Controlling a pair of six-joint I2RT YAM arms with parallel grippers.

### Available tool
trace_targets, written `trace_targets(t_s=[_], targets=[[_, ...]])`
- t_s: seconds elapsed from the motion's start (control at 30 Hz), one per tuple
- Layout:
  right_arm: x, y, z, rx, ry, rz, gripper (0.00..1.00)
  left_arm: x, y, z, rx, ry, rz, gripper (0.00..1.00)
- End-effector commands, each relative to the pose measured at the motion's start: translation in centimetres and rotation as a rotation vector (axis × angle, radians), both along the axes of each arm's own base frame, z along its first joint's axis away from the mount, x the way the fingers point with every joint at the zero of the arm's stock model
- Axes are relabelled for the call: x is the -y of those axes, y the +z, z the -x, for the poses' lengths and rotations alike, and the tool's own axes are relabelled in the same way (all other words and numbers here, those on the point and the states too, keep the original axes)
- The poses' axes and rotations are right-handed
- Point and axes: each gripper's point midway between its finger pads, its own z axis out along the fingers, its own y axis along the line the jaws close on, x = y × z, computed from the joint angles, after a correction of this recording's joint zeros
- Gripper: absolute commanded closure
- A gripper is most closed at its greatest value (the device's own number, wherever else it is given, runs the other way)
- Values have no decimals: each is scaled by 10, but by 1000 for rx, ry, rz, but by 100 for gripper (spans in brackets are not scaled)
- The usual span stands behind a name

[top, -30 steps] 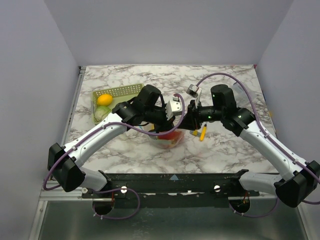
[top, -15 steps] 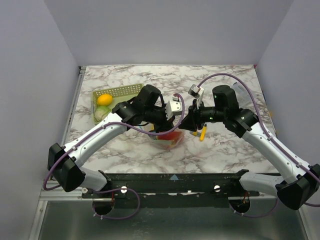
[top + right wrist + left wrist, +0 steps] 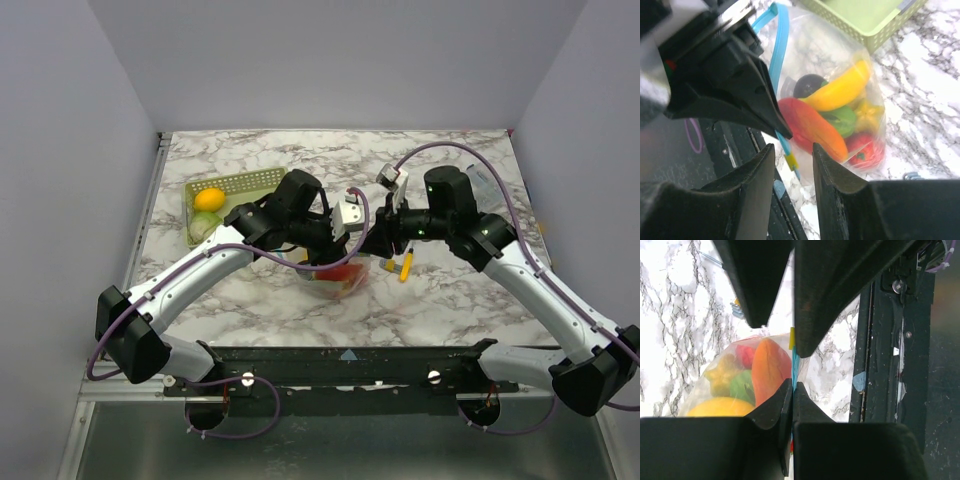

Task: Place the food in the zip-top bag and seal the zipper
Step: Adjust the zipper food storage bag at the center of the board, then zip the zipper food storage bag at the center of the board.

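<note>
Left gripper [image 3: 791, 390], just right of the green basket [image 3: 245, 183], is clamped shut on the zipper [image 3: 795, 365] of the zip-top bag [image 3: 815, 50]. The bag lies at frame centre with the food [image 3: 771, 367] inside. Right gripper [image 3: 792, 150] has shifted slightly, fingers apart astride the blue strip, so sealing looks ready to begin. Clearance between the claws is slight. The black front rail [image 3: 300, 352] lies near below, and the marble tabletop [image 3: 470, 300] opens beyond the yellow stick [image 3: 405, 265].

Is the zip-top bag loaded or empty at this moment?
Loaded: several toy foods show through the clear zip-top bag in both wrist views.
</note>
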Motion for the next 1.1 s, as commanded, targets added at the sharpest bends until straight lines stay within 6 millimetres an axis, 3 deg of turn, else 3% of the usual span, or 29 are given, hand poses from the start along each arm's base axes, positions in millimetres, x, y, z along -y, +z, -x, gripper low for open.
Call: trace_targets(t_s=[0.0, 0.33, 0.93, 1.07], targets=[[3, 12, -13, 32, -41, 32, 60, 4, 12, 4, 11, -46, 37, 100], [-4, -4, 36, -88, 183, -16, 69, 5, 13, 4, 6, -51, 38, 100], [-2, -14, 12, -52, 107, 49, 64, 5, 14, 7, -3, -61, 42, 100], [-4, -13, 11, -52, 116, 45, 70, 5, 13, 7, -1, -60, 40, 100]])
